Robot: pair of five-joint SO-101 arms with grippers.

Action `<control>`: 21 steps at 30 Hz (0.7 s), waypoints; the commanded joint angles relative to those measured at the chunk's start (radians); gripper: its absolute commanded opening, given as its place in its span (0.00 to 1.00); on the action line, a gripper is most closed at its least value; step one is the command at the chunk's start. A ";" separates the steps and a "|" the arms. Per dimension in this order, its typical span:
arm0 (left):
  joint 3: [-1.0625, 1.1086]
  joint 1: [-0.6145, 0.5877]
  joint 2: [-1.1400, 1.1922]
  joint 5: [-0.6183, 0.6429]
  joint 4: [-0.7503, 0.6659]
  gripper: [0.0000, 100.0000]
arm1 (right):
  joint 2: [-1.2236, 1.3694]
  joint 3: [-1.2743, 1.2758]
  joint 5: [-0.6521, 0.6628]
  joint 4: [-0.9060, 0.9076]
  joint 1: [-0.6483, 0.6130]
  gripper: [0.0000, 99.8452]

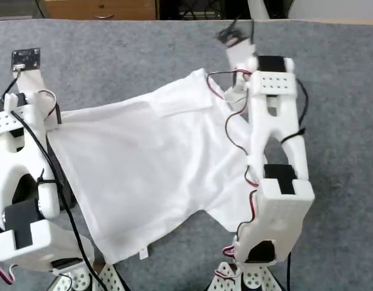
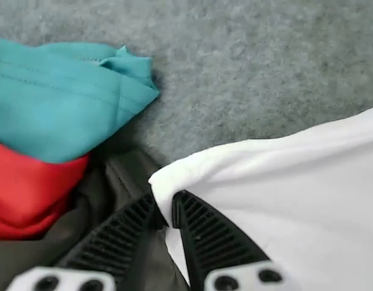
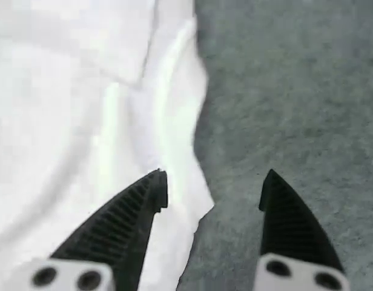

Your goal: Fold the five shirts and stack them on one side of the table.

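Note:
A white shirt [image 1: 150, 157] lies spread, a bit rumpled, on the grey table [image 1: 344, 91]. At the shirt's left corner my left gripper [image 1: 52, 118] is shut on the hem; in the left wrist view its fingertips [image 2: 165, 206] pinch the white shirt [image 2: 283, 194] at that corner. My right gripper [image 3: 215, 182] stands open low over the right edge of the white shirt [image 3: 83, 109], one finger above the cloth and the other above bare table. In the high view the right gripper [image 1: 232, 94] sits near the shirt's upper right side.
Just beyond the left gripper lies a pile of a teal shirt [image 2: 59, 97], a red shirt [image 2: 29, 194] and a dark shirt [image 2: 108, 200]. A wooden cabinet [image 1: 102, 9] stands past the table's far edge. Bare table spreads to the right.

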 commanded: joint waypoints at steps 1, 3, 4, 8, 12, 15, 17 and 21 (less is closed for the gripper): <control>-0.007 -0.008 -0.008 0.011 0.003 0.03 | 0.010 -0.016 0.078 0.072 -0.051 0.26; 0.018 0.001 -0.008 0.014 -0.008 0.03 | 0.038 0.027 0.092 0.025 -0.049 0.26; 0.031 0.005 -0.008 0.014 -0.014 0.03 | 0.058 0.054 0.092 -0.017 -0.046 0.26; 0.064 0.015 -0.018 0.009 -0.009 0.03 | 0.165 0.148 0.094 -0.117 -0.021 0.26; 0.062 -0.002 -0.018 0.006 -0.008 0.03 | 0.246 0.162 0.091 -0.107 -0.020 0.21; 0.056 -0.022 -0.018 0.006 0.012 0.03 | 0.249 0.156 0.086 -0.068 -0.020 0.03; 0.050 -0.024 -0.018 -0.020 0.041 0.03 | 0.249 0.162 0.092 -0.025 -0.018 0.03; 0.044 -0.045 -0.018 -0.104 0.043 0.03 | 0.242 0.211 0.120 0.060 -0.002 0.01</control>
